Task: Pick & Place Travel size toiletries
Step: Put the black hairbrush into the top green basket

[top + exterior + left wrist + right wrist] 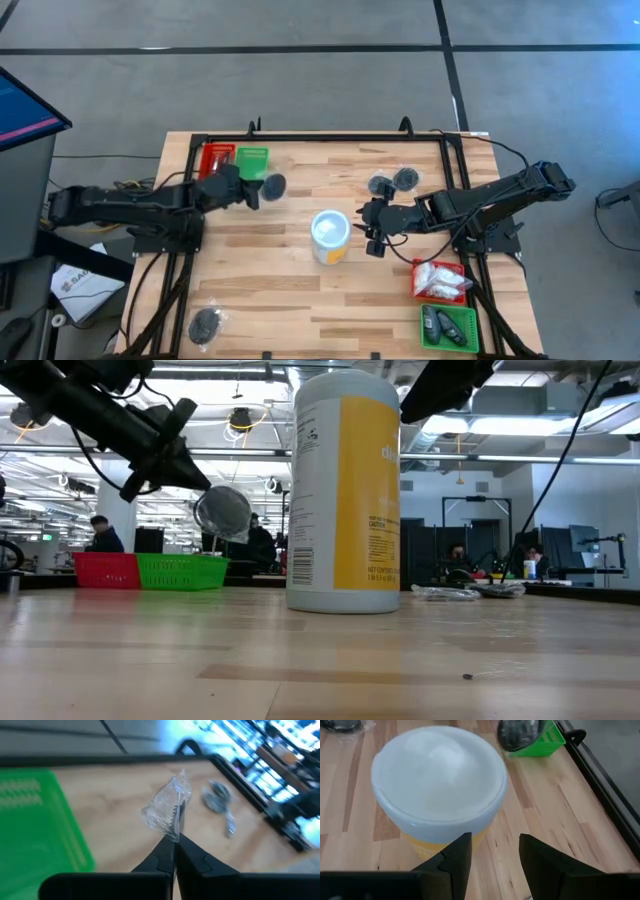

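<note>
Beside the green tray, left gripper pinches a dark round packet above the table; right gripper spread near the cup.

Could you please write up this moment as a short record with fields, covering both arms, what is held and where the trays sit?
Left gripper: jaws shut on a clear-wrapped round piece, lifted beside the far-left green tray.
Right gripper: jaws open, empty, just right of the white and yellow canister.
Far-left trays: red tray next to the green one.
Near-right trays: red tray with white sachets, green tray with dark items.
Loose on table: two wrapped pieces at the far right, one wrapped piece at the near left.
</note>
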Robot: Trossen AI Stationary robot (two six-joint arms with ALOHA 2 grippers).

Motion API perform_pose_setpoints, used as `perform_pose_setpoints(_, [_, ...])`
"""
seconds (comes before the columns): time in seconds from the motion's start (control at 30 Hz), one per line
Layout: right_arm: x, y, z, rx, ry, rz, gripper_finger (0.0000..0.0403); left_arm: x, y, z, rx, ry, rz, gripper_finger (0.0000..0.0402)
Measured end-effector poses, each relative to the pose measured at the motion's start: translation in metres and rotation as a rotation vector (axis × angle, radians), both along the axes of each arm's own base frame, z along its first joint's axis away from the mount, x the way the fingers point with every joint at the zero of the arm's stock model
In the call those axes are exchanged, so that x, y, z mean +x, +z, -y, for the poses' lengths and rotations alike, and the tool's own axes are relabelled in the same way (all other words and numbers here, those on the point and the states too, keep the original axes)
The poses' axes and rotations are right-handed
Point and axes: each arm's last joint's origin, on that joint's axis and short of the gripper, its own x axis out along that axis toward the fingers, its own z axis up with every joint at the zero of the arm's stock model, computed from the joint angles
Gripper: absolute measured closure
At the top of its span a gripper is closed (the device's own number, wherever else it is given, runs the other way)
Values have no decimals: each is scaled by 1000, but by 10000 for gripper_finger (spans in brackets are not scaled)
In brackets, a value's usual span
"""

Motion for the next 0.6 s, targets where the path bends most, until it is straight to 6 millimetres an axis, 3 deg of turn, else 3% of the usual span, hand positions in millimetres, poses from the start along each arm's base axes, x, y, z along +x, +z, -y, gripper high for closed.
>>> perform_pose_setpoints(0.6, [2,2,-1,7,0,25,249,-28,-4,-53,107,324,-192,401])
